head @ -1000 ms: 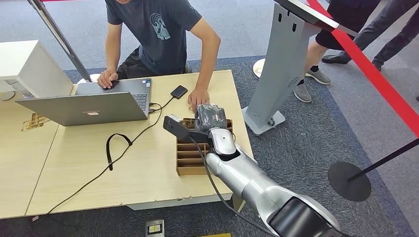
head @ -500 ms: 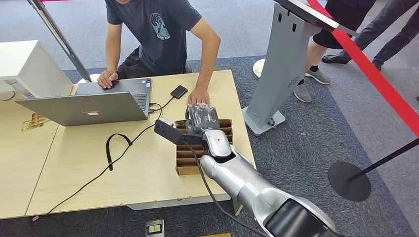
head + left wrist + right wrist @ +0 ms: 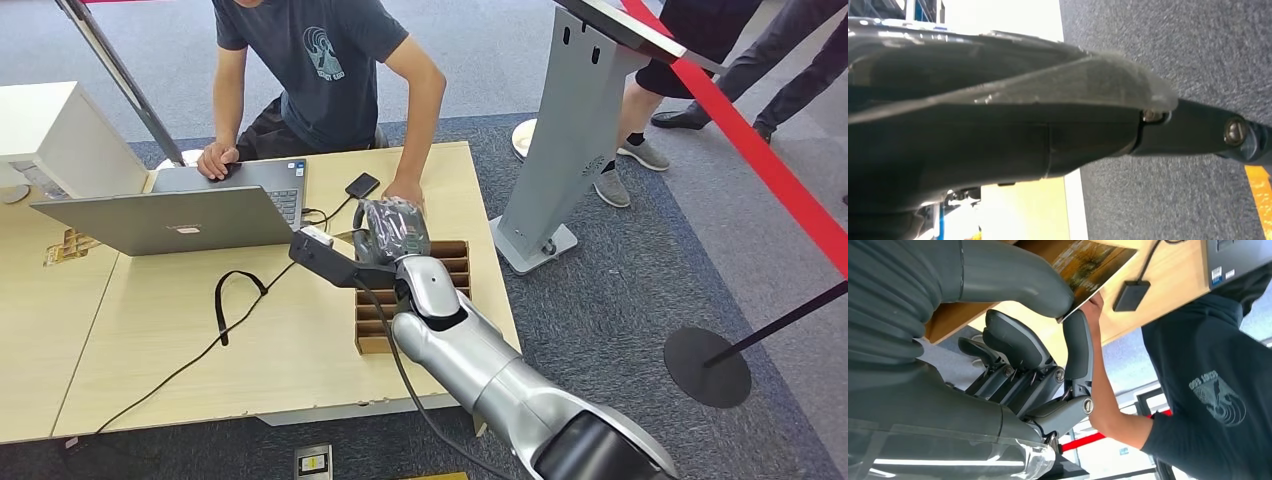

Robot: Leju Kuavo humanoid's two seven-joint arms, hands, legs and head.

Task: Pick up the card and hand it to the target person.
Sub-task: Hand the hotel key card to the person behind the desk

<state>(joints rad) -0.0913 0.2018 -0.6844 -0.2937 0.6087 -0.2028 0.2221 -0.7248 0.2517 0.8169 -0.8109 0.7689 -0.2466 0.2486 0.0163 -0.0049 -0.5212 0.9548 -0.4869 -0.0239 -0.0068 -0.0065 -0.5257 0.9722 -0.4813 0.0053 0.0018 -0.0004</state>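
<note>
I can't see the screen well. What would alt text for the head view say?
A silver robot arm reaches over a wooden table, its right hand raised above a cardboard divider box. A seated person opposite rests one hand beside it, the other on an open laptop.

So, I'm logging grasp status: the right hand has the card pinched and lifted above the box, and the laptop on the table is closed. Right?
Not quite. The laptop is open, its lid up, as the head view shows. The rest holds: the right hand pinches the card between thumb and a finger, above the box.
</note>
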